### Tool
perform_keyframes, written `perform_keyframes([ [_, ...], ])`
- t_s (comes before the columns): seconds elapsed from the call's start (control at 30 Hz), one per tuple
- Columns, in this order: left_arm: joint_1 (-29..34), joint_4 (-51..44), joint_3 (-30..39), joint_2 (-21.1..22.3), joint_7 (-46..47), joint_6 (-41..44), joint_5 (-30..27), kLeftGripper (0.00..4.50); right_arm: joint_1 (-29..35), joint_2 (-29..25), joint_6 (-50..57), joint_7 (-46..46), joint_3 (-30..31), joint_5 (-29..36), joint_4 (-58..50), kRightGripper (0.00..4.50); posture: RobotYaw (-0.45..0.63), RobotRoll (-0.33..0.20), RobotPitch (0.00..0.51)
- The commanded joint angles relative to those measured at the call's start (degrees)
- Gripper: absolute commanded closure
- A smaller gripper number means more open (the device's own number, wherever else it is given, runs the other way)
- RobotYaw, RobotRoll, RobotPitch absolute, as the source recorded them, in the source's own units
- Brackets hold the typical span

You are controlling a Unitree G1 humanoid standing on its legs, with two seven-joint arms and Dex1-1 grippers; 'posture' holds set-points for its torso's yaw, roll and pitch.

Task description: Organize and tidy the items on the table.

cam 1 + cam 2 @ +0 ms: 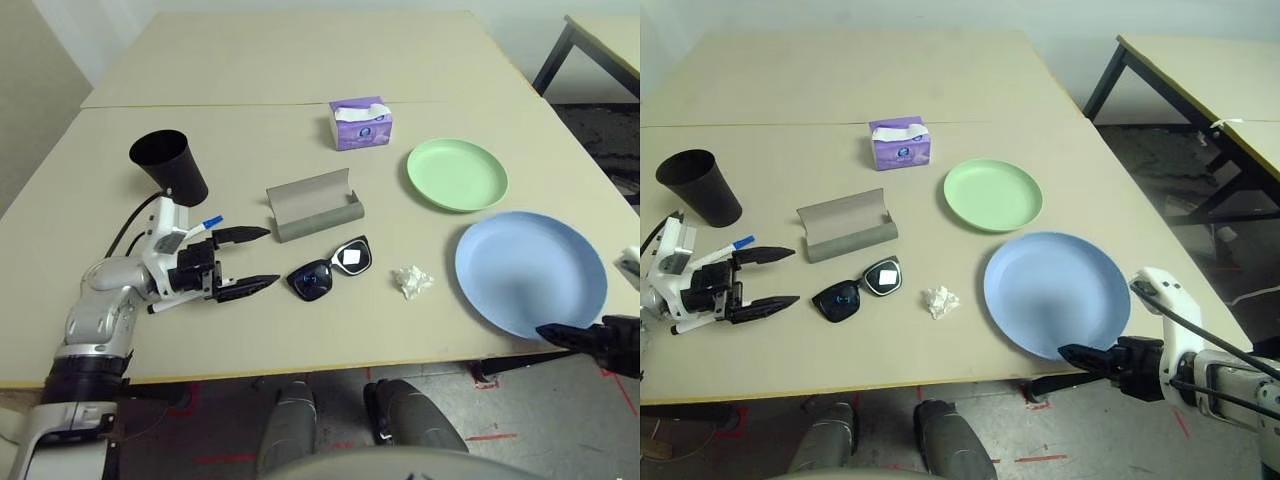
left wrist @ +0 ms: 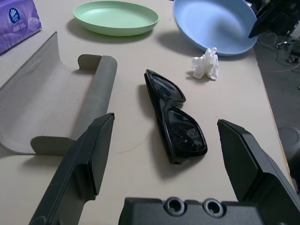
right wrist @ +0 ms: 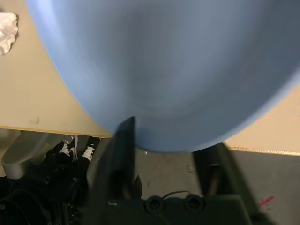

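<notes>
Blue plate [image 1: 1055, 290], likely light, stiff and slick, overhangs the surface [image 1: 300, 60] edge, where the right gripper [image 1: 1080, 355] brackets its rim, grip unclear; left gripper [image 1: 255, 260] gapes.

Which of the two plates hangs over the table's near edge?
The blue plate, nearest the right gripper; the green plate lies fully on the table.

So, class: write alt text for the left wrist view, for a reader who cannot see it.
Two open black gripper fingers frame black sunglasses lying on a beige table. An open grey glasses case lies beside them; beyond are a crumpled white tissue, a green plate, a blue plate and a purple tissue box.
</notes>
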Motion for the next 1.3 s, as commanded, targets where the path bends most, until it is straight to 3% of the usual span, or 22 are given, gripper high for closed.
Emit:
perform_keyframes([
  [0.03,0.89,-1.09,0.26,-0.35,0.42,-0.22,-0.15,0.00,-0.01,-0.19,0.84,0.35,-0.17,0.41,-0.39,3.48,-0.10,0.000,0.142],
  [0.13,1.03,-1.23,0.25,-0.44,0.60,-0.35,-0.21,0.00,-0.16,-0.02,0.96,0.52,-0.21,0.36,-0.51,4.45,-0.10,0.000,0.142],
  [0.5,2.58,-3.43,-0.35,-1.43,1.78,0.34,-0.37,0.00,-2.33,0.29,2.22,0.29,-0.39,1.00,1.22,4.48,-0.11,0.000,0.149],
  [0.73,2.01,-2.22,-0.88,-1.47,1.43,-0.10,0.16,0.00,-13.06,-7.89,2.38,0.06,4.39,6.44,13.05,4.48,-0.11,0.000,0.155],
  [0.87,2.45,-2.98,-1.22,-1.67,1.83,-0.05,0.34,0.00,-22.52,-13.36,2.38,0.65,12.06,10.64,21.38,4.48,-0.10,0.000,0.155],
  [1.07,3.57,-3.75,-1.94,-1.93,2.20,-0.72,1.01,0.00,-40.45,-19.47,2.38,4.77,31.95,16.77,29.37,4.48,-0.10,0.000,0.158],
  [1.17,3.96,-4.05,-2.03,-2.02,2.59,-0.52,0.78,0.00,-51.67,-19.52,2.38,9.21,43.54,15.03,33.25,4.48,-0.10,0.000,0.160],
  [1.3,4.56,-5.13,-2.25,-2.23,3.43,-0.15,0.63,0.00,-65.55,-14.75,1.93,14.28,54.13,7.86,43.52,4.48,-0.08,0.000,0.162],
])
